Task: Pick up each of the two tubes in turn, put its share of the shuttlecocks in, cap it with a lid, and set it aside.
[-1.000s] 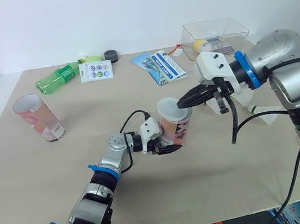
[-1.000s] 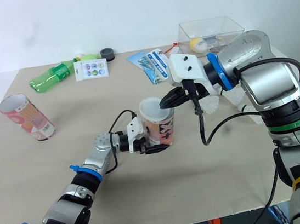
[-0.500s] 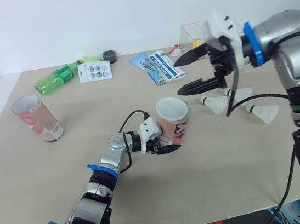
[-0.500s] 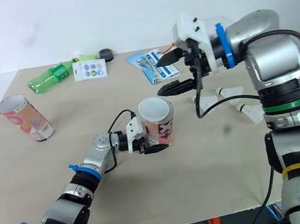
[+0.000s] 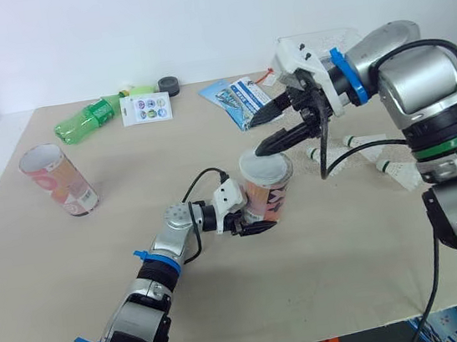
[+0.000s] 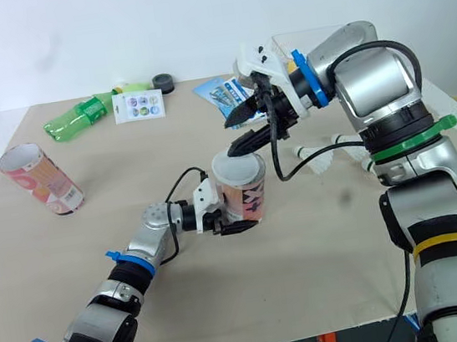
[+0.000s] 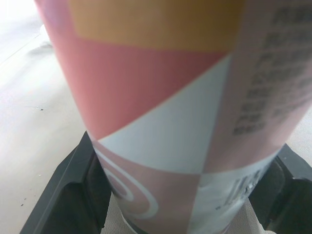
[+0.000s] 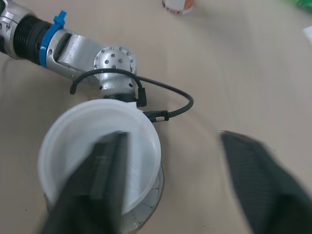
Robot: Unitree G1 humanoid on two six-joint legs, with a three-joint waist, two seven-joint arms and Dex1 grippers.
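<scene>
Left claw (image 5: 256,220) is clamped on the base of one tube (image 5: 267,198) and holds it upright mid-surface (image 5: 327,276) for capping. One white lid (image 5: 263,166) sits on its mouth, maybe not fully seated. Right claw (image 5: 254,138) hangs just above it, spread wide and empty. Second tube (image 5: 57,181) is well apart on the left. Three shuttlecocks (image 5: 397,170) lie loose on the right.
</scene>
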